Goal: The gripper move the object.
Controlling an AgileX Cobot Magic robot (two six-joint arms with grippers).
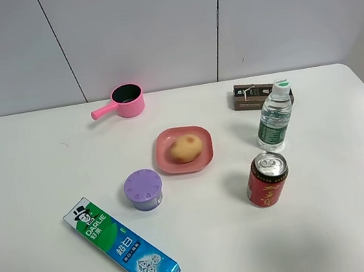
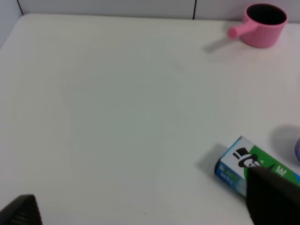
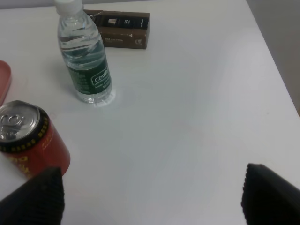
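Note:
The tan-yellow potato [image 1: 186, 148] lies on the pink plate [image 1: 166, 162] near the middle of the table. Neither arm shows in the high view. In the left wrist view my left gripper [image 2: 145, 208] is open and empty, with its black fingers [image 2: 274, 199] far apart over bare table next to the toothpaste box [image 2: 243, 166]. In the right wrist view my right gripper [image 3: 152, 199] is open and empty, its fingers [image 3: 35, 199] wide apart, close to the red can [image 3: 28, 138]. The potato shows in neither wrist view.
A purple lidded container [image 1: 143, 189] stands left of the plate's front. A toothpaste box [image 1: 122, 247] lies front left. A pink pot [image 1: 127, 100] sits at the back. A water bottle [image 1: 274, 117], red can [image 1: 267, 179] and brown box [image 1: 252, 95] stand right.

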